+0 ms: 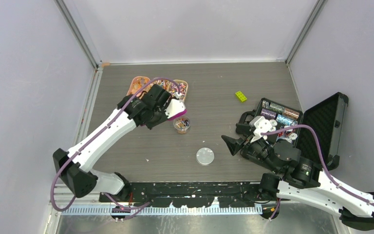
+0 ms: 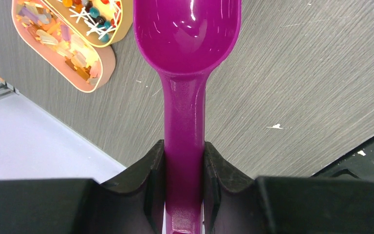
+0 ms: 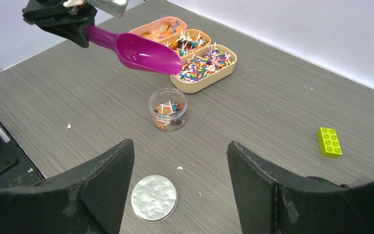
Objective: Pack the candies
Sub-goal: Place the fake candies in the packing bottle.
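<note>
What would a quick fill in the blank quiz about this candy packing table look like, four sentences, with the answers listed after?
The left gripper is shut on the handle of the purple scoop, whose bowl is ____.
The right gripper is ____ and holds nothing.
Candies fill ____ trays set side by side.
The clear jar stands open; its silver ____ lies flat on the table.
Missing words: empty; open; three; lid.

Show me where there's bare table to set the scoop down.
Free: the stretch between the jar and the green brick, back to the rear wall; also the patch left of the lid. Crowded: around the candy trays and scoop, and the right side by the black case and right gripper.
</note>
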### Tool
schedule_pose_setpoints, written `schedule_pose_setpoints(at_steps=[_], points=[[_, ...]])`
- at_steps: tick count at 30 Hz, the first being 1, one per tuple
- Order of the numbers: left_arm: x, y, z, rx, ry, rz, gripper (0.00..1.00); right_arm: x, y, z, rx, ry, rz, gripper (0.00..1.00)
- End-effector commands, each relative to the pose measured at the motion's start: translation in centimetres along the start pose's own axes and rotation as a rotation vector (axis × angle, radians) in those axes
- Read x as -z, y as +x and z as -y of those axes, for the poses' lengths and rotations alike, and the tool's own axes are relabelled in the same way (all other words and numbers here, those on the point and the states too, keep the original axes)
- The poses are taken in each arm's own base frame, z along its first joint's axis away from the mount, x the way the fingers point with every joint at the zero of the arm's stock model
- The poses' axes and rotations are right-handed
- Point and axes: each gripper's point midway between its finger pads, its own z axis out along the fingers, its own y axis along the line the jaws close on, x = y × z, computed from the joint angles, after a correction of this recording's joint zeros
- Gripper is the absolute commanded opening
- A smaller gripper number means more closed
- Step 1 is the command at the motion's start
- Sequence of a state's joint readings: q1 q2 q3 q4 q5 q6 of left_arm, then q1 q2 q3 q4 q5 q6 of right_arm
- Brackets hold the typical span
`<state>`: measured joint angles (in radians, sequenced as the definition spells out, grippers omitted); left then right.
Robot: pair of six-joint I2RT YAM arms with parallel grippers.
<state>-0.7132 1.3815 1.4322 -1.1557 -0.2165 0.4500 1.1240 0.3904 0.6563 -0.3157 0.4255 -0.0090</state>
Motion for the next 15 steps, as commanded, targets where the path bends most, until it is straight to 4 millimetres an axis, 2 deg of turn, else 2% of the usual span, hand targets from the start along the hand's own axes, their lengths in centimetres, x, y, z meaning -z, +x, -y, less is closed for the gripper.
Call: schedule_pose_setpoints(at_steps=[1, 4, 7, 10, 15], points=[[1.1, -1.9, -1.7, 0.011, -0.105, 0.191, 0.00, 0.0, -1.3, -0.1, -0.025, -0.001, 0.051, 0.74], [1.9, -1.6, -3.1, 0.118, -0.131, 0.232, 0.00, 0.0, -1.3, -0.2, -0.028, -0.005, 0.048, 0.74], [2.4, -0.2, -4.3, 0.209, -0.114, 0.168, 0.00, -0.1, -1.1, -0.2, -0.029, -0.007, 0.049, 0.75], [2.8, 0.0, -5.1, 0.237, -0.129, 0.152, 0.00, -0.3, -0.9, -0.3, -0.025, -0.006, 0.048, 0.74], [3.1, 1.2, -6.3, 0.389, -0.112, 0.084, 0.00, -0.5, -0.9, -0.4, -0.011, -0.009, 0.042, 0.74]])
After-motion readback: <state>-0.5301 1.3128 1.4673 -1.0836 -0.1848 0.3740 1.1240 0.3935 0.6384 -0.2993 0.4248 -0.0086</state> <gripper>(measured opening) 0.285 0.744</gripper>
